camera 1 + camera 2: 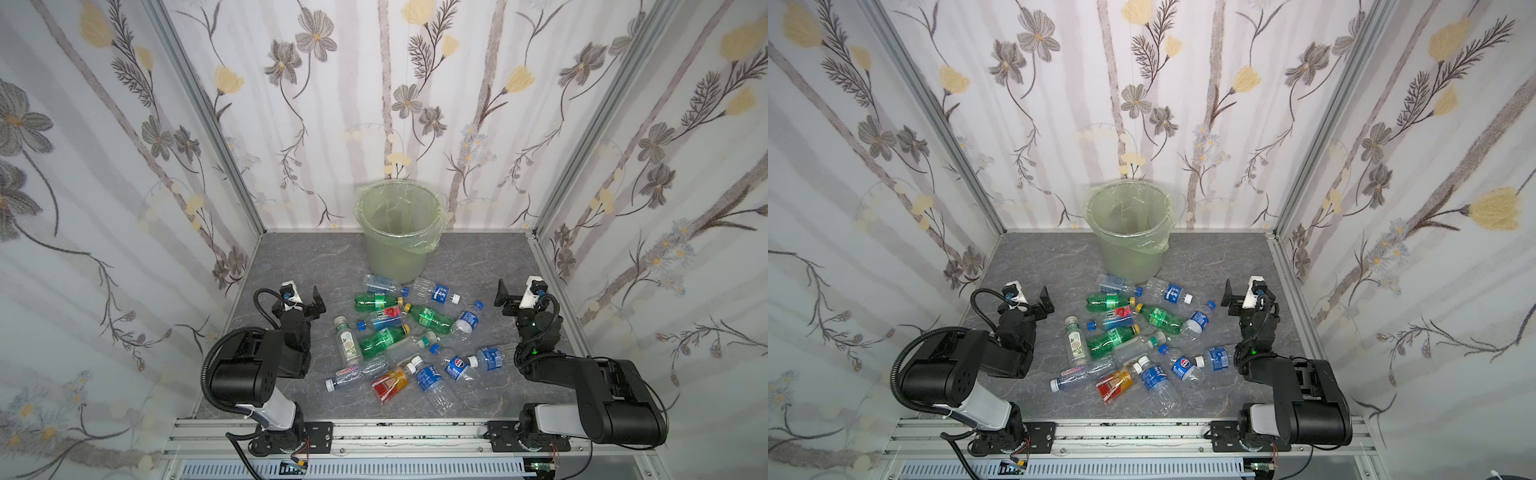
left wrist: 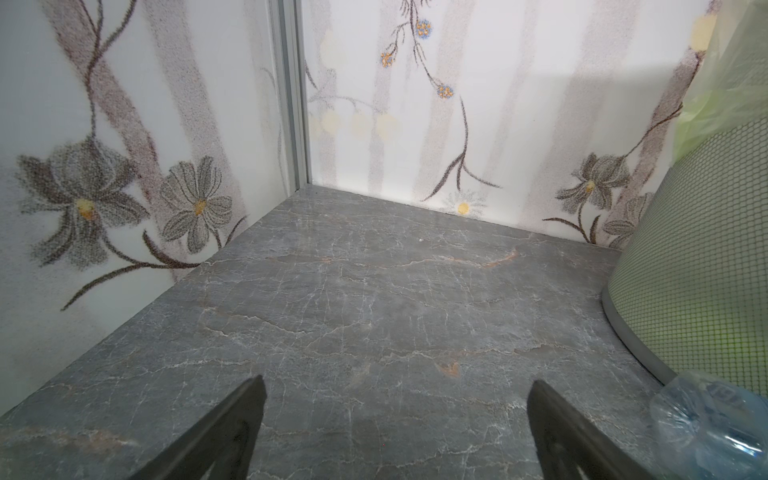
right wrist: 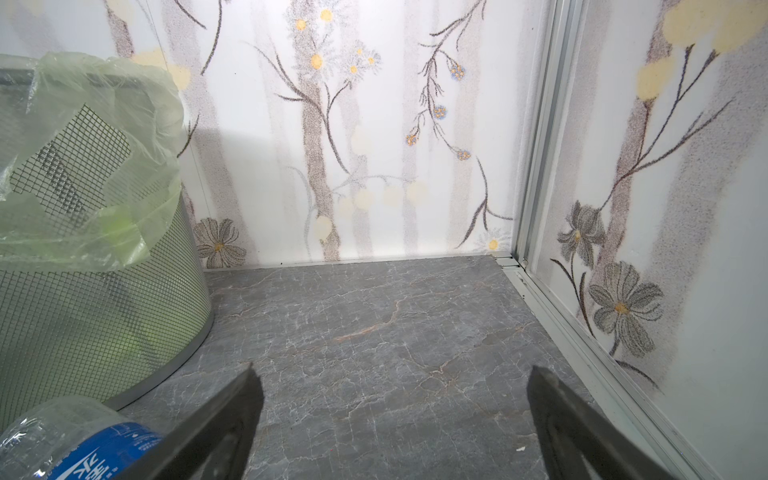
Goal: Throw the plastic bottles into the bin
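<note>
Bottles (image 1: 430, 318) lie on their sides in a loose heap on the grey marbled counter (image 1: 299, 257). All of them are on the near side of the bin (image 1: 390, 257), which stands upright by the back wall with its yellow-green bag folded over the rim. A pale-labelled clear bottle (image 1: 380, 284) and a white-capped clear bottle (image 1: 436, 291) with a blue label lie just beside the bin's foot. Green bottles (image 1: 376, 301) with yellow caps cross one another a little farther from the bin. An orange-red bottle (image 1: 390, 384) and a purple-labelled bottle (image 1: 349, 374) lie at the heap's outer edge, well apart from the bin. In both top views the left end effector (image 2: 397, 384) is poised over bare counter to the left of the bin, beside the heap, its jaws spread wide and gripping nothing. The right end effector (image 3: 392, 370) sits to the bin's right, likewise spread and empty. In the right wrist view a blue-labelled bottle (image 3: 83, 444) lies just beside one finger.
</note>
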You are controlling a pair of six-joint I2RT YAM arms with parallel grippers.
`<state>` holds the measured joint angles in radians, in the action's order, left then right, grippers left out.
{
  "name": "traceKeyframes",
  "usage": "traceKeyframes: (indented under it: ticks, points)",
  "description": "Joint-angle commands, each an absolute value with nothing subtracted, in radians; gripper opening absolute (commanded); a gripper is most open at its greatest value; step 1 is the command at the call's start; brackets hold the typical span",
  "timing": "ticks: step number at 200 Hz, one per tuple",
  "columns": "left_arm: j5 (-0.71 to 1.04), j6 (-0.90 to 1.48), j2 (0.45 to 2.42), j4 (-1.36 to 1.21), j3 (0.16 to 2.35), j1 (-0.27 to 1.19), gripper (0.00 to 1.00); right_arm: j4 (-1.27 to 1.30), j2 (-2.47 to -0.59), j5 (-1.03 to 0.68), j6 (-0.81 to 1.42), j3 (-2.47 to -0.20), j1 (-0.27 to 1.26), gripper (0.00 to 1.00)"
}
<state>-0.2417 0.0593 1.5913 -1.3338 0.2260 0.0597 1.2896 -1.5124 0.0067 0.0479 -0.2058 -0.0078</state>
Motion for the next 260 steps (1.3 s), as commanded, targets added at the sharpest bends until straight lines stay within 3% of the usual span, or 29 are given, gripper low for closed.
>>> traceKeyframes:
  ticks: [1, 116, 158, 182, 209, 260]
  points:
    - [-0.238, 0.066, 1.591, -1.366, 0.232, 0.058, 1.00, 1.299, -1.514, 0.000, 0.039, -0.210, -0.007, 1.00]
    - [-0.229, 0.060, 1.585, -1.364, 0.231, 0.058, 1.00, 1.265, -1.499, 0.008, 0.045, -0.225, -0.008, 1.00]
    - [-0.259, 0.066, 1.471, -1.176, 0.276, 0.064, 1.00, 0.781, -1.420, 0.024, 0.085, -0.445, -0.009, 1.00]
    - [-0.288, 0.088, 1.360, -0.917, 0.366, 0.081, 1.00, 0.521, -1.354, 0.028, 0.173, -0.549, -0.001, 1.00]
    - [-0.374, 0.165, 1.271, -0.408, 0.585, 0.099, 1.00, 0.216, -1.241, 0.084, 0.256, -0.641, 0.067, 1.00]
    - [-0.190, 0.276, 1.061, -0.032, 0.688, 0.108, 1.00, -0.309, -1.086, 0.109, 0.420, -0.747, 0.149, 1.00]
